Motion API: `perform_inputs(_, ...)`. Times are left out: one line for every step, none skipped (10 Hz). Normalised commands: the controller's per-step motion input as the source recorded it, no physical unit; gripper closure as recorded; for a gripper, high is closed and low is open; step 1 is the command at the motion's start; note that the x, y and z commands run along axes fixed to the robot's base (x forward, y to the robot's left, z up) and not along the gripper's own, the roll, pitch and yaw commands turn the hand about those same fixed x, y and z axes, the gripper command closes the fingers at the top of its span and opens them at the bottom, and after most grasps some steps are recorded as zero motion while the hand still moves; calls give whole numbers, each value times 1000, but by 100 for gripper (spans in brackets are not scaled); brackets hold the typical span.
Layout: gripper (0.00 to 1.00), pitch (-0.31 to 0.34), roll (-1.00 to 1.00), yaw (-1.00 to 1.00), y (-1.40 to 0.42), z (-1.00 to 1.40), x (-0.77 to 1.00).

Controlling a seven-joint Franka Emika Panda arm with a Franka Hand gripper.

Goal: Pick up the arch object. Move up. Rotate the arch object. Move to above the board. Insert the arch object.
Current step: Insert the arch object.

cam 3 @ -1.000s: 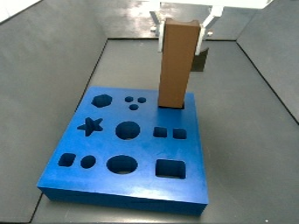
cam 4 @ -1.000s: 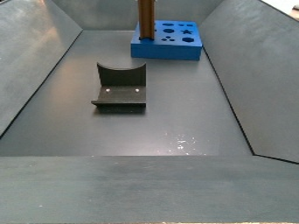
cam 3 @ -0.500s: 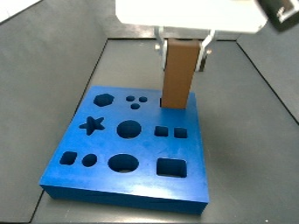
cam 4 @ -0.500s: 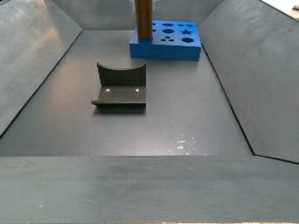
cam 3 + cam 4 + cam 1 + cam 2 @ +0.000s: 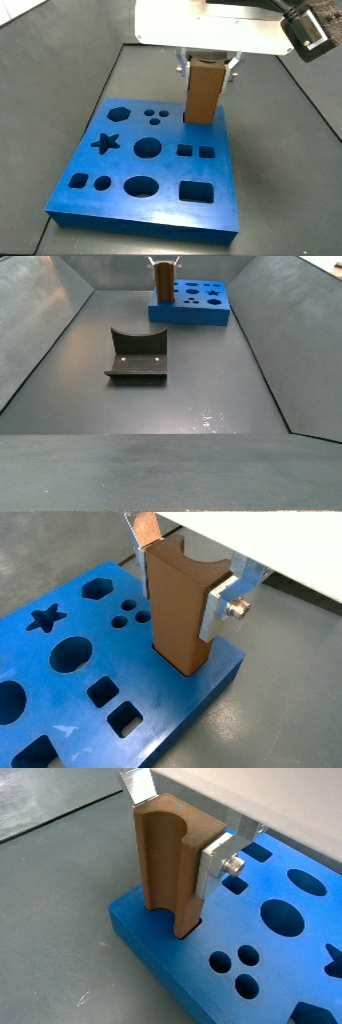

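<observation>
The arch object (image 5: pixel 177 612) is a tall orange-brown block standing upright, and my gripper (image 5: pixel 181 572) is shut on its upper part with a silver finger on each side. Its lower end sits sunk in a cut-out near one corner of the bright-blue board (image 5: pixel 174 702). In a wrist view the arch object (image 5: pixel 167 863) shows its curved groove, with the gripper (image 5: pixel 177 823) clamped on it over the board (image 5: pixel 301 963). In both side views the arch object (image 5: pixel 203 92) (image 5: pixel 163 281) rises from the board (image 5: pixel 80 205) (image 5: pixel 187 313) under the gripper (image 5: pixel 203 62).
The dark fixture (image 5: pixel 138 356) with a curved notch stands on the grey floor in front of the board. Sloping grey walls (image 5: pixel 40 346) close in the floor on both sides. The board has star, round, square and hexagon holes.
The gripper has come down with the arch object, so less of the block shows above the board than one second ago. The board has shifted slightly; the fixture has not moved.
</observation>
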Motion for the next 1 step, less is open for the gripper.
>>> perform_inputs(100,0,0,0,0,0,0)
